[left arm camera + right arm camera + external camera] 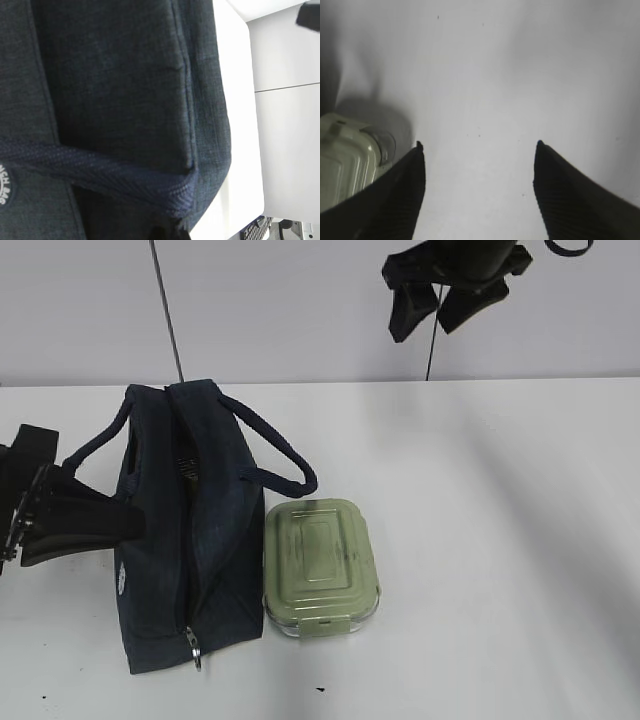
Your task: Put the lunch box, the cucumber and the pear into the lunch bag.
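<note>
Lunch box lies at seven o'clock below our right gripper.
Its jaws hang wide, empty; our left gripper is pinched on the lunch bag.

right pincer: black | fingers: tapered, ribbed inner faces

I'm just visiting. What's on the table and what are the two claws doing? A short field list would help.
lunch bag: dark navy, on the white table, zipper partly open
lunch box: green lid on, right beside the bag, outside it
cucumber, pear: not visible
left gripper: shut, at the bag's left side
right gripper: open, empty, raised above the table
</note>
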Available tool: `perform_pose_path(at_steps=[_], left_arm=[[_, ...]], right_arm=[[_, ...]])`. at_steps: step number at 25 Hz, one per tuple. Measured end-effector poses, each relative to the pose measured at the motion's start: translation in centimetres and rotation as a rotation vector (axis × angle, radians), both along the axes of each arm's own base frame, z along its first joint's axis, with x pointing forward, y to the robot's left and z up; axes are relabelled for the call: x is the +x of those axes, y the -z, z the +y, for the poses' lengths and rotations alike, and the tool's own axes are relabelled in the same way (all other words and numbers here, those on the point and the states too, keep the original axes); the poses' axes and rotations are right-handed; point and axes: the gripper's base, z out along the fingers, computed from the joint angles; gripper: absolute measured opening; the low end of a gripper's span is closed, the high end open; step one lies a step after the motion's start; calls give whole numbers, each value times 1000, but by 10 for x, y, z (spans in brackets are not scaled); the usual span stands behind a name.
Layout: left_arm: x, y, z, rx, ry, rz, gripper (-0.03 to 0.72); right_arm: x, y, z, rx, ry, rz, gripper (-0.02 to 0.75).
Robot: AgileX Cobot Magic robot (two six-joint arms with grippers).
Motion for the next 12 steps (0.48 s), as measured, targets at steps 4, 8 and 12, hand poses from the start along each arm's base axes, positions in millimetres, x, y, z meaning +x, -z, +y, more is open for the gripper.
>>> perform_pose_path(at_steps=[4,8,12], left_arm=[[0,0,0,0,0,0,-15],[0,0,0,0,0,0,-15],[0,0,0,0,0,0,-15]], right_arm=[[1,30,-26,21,52,114,522],[-7,65,-38,114,7,234,521],[-19,93,-33,211,-55,325,520]])
